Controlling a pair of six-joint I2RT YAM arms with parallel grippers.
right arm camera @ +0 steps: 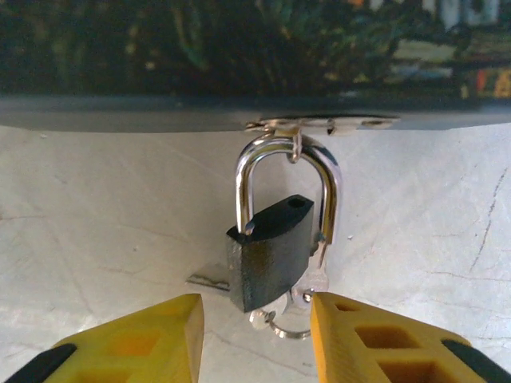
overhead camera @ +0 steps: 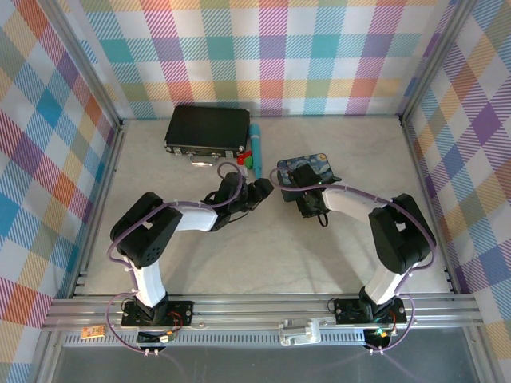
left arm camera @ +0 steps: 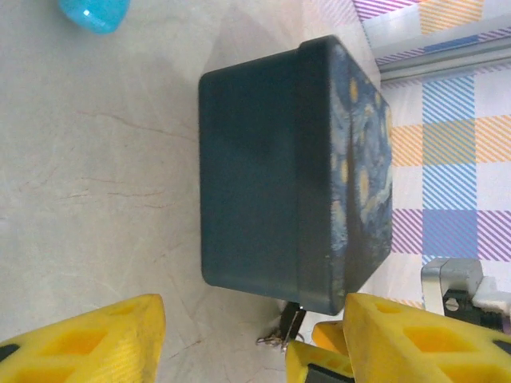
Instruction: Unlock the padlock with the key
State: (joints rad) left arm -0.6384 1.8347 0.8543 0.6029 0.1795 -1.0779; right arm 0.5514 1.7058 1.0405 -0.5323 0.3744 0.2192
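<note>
The padlock, dark-bodied with a shiny shackle, hangs from the hasp on the blue painted tin. Its shackle looks sprung: the right leg stands outside the body and an empty hole shows on top. A small silver key on a ring dangles by the lock's lower right. My right gripper is open, its yellow fingertips either side of the lock's lower end, with gaps on both sides. My left gripper is open too, facing the tin from the side; the padlock peeks out beneath the tin's corner.
A black case lies at the back, with a teal tube and small red and green pieces beside it. Chequered walls enclose the table. Both wrists crowd together near the tin.
</note>
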